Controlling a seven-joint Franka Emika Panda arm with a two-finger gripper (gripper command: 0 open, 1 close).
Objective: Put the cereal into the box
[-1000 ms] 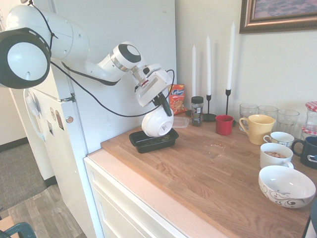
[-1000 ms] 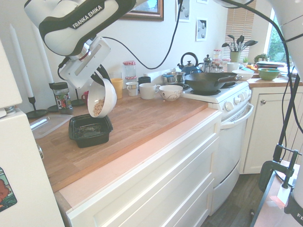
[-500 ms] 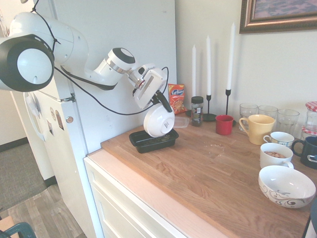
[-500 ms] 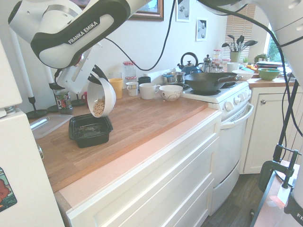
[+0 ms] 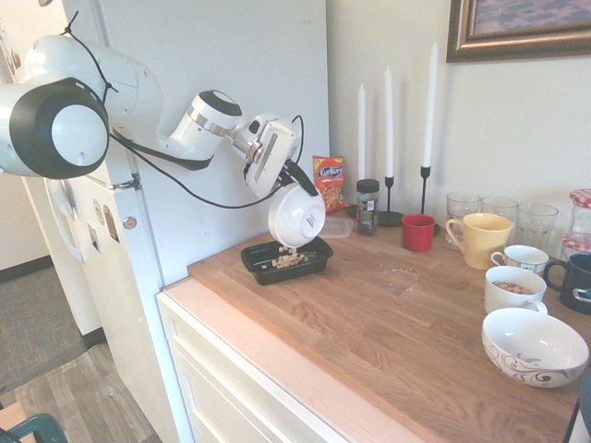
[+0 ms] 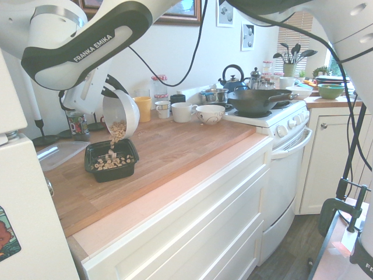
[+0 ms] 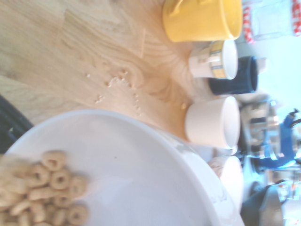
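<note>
First exterior view: pour in progress. The hand (image 5: 294,175) is clamped on the rim of the white bowl (image 5: 296,215), which is tipped steeply with its mouth facing down toward the black box (image 5: 286,260). Some cereal (image 5: 288,259) already lies in the box, a few pieces falling just under the bowl lip. The box sits on the desk (image 5: 388,323) near its back corner, directly below the bowl, not touching it.

Second exterior view: same thing from the other side. Hand (image 6: 109,88) grips the bowl (image 6: 121,112) at its upper rim. A stream of cereal (image 6: 117,133) runs from the bowl mouth down into the box (image 6: 111,160); a scattered layer covers part of the box floor. I can't see any spill on the desk around the box. Clear lid (image 6: 58,154) lies just beside the box, untouched.

Wrist view: bowl interior (image 7: 141,160) fills the lower left of the frame, a cluster of cereal rings (image 7: 44,188) still sitting inside. Crumbs on the desk (image 7: 70,47) further off, near the mugs.

Judgement: roughly mid-pour. Part is in the box, part is left in the bowl. Remaining: empty the bowl.
</note>
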